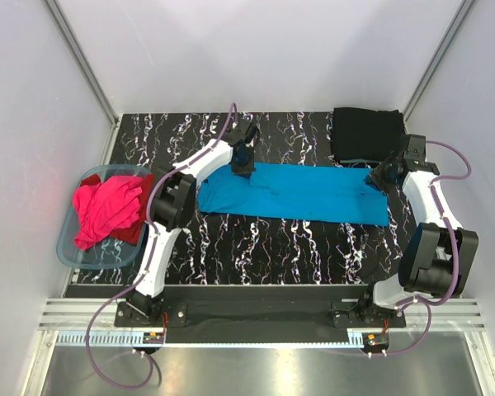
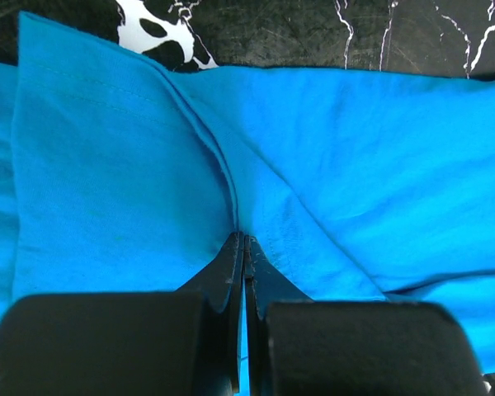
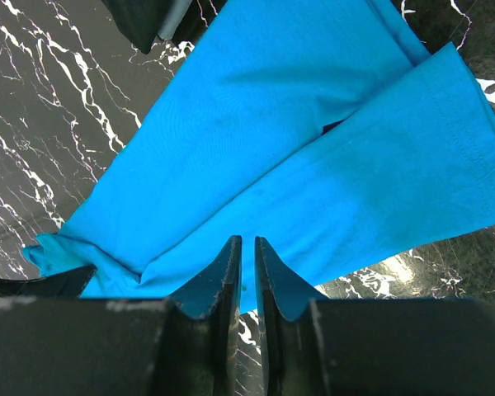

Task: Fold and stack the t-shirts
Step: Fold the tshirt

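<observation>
The turquoise t-shirt (image 1: 297, 191) lies stretched as a long band across the middle of the table. My left gripper (image 1: 244, 162) is at the shirt's far left edge. In the left wrist view its jaws (image 2: 244, 238) are shut on a fold of the turquoise t-shirt (image 2: 355, 157), and creases run into the tips. My right gripper (image 1: 378, 176) is at the shirt's right end. In the right wrist view its jaws (image 3: 247, 239) stand a narrow slit apart over the edge of the turquoise t-shirt (image 3: 256, 148), and no cloth shows pinched between them. A folded black t-shirt (image 1: 365, 136) rests at the back right.
A translucent pale-blue tub (image 1: 68, 247) at the left edge holds a crumpled magenta t-shirt (image 1: 107, 206) over a red one (image 1: 134, 233). White walls close in the black marbled table (image 1: 280, 247). The arm bases stand along the near edge.
</observation>
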Robot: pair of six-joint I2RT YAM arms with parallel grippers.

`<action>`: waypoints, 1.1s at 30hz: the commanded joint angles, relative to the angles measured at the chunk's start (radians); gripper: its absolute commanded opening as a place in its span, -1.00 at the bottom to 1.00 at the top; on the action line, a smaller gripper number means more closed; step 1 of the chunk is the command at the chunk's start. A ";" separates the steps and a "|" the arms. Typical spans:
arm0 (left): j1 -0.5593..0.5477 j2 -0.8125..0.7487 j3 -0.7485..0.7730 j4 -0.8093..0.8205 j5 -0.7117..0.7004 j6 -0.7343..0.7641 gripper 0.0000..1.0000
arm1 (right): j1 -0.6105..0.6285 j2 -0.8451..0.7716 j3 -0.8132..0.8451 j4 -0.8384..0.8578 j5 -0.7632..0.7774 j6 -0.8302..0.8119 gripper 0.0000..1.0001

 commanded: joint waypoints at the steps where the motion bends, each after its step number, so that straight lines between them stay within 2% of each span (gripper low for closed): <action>1: -0.001 -0.020 0.027 0.021 -0.048 -0.013 -1.00 | 0.005 -0.001 0.038 0.025 -0.012 -0.012 -0.63; 11: -0.003 -0.034 0.002 0.023 -0.074 -0.015 -1.00 | 0.005 0.014 0.041 0.031 -0.010 -0.009 -0.63; 24: -0.009 0.013 0.076 0.030 -0.007 -0.010 -1.00 | 0.005 0.017 0.045 0.036 -0.005 -0.010 -0.62; 33: -0.015 0.055 0.163 0.101 0.114 0.021 -0.98 | 0.005 0.018 0.050 0.036 -0.010 -0.009 -0.63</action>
